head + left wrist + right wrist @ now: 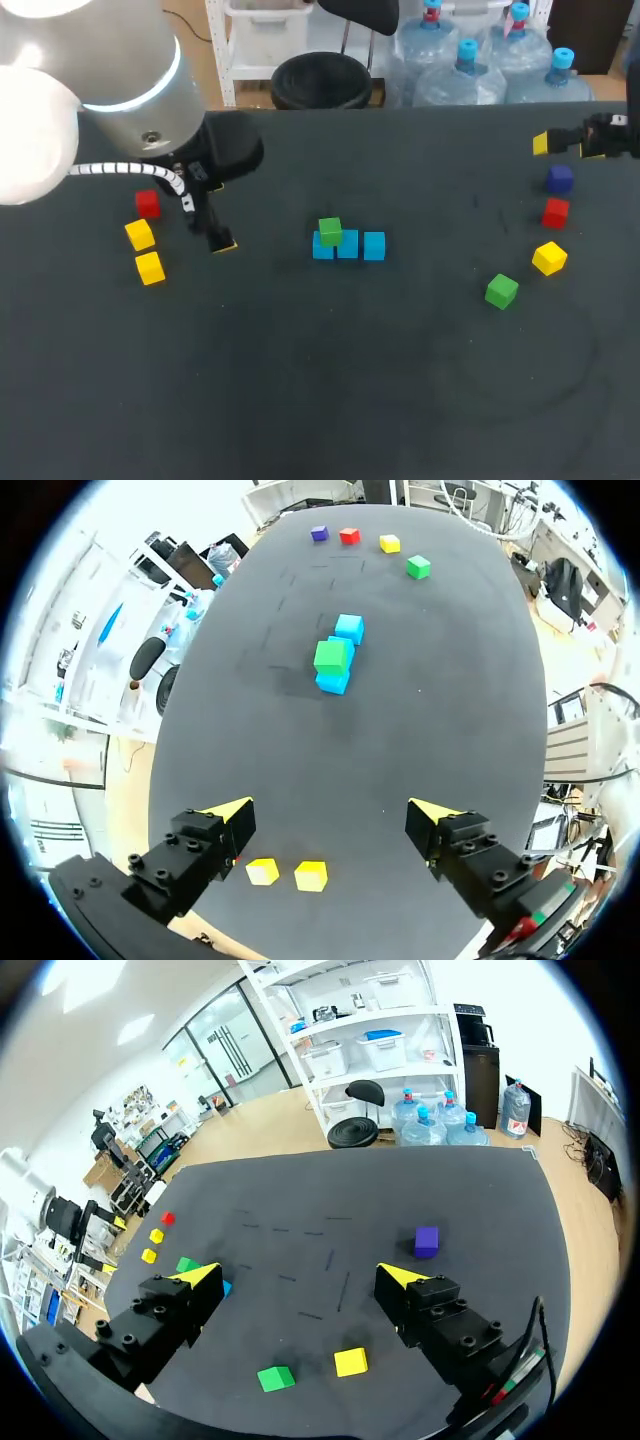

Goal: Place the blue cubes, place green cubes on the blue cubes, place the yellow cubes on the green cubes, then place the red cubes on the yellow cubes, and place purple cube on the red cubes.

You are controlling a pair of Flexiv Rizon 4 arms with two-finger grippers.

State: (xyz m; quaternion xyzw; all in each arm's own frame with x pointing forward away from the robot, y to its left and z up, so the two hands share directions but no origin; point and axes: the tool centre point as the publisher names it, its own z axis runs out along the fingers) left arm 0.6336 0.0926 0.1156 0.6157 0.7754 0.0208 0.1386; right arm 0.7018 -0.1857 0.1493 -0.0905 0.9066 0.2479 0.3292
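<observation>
Three blue cubes [348, 245] lie in a row mid-table, and a green cube [330, 231] sits across the left and middle ones. My left gripper [207, 222] hangs open to their left, beside a red cube [147, 203] and two yellow cubes [145, 250]. In the left wrist view the open gripper [335, 815] has the two yellow cubes [287, 874] just beneath it and the blue-green stack [333, 660] far ahead. My right gripper [570, 147] stands open at the far right, above a purple cube [559, 179], red cube [556, 212], yellow cube [549, 258] and green cube [501, 291].
In the right wrist view the open gripper [300, 1278] has the purple cube [427, 1241] ahead of one finger, with a yellow cube [350, 1362] and a green cube [275, 1378] below it. The dark table [330, 380] stretches bare toward the front edge.
</observation>
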